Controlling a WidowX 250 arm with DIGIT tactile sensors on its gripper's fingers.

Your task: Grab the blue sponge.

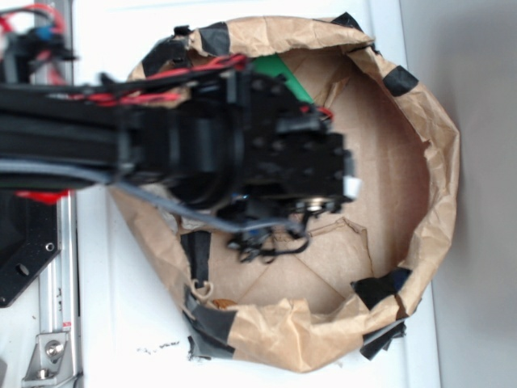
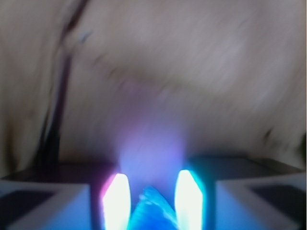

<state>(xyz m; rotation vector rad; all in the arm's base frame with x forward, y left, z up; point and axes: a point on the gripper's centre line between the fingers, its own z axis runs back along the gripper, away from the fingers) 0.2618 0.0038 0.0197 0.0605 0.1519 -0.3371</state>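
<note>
Your gripper [image 2: 152,203] has its fingers [image 2: 116,201] closed on the blue sponge [image 2: 152,207], pinched between them over the paper-lined bowl [image 1: 436,162]. Keep the squeeze firm and lift straight up, clear of the green block [image 1: 284,71].

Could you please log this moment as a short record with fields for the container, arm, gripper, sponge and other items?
container: brown paper basin, black tape patches on rim
arm: over the basin, hiding much of its floor
gripper: two bright fingers flanking something blue
blue sponge: blue piece between the fingers, blurred; a firm grip cannot be confirmed
other items: green block, partly hidden by the arm
</note>
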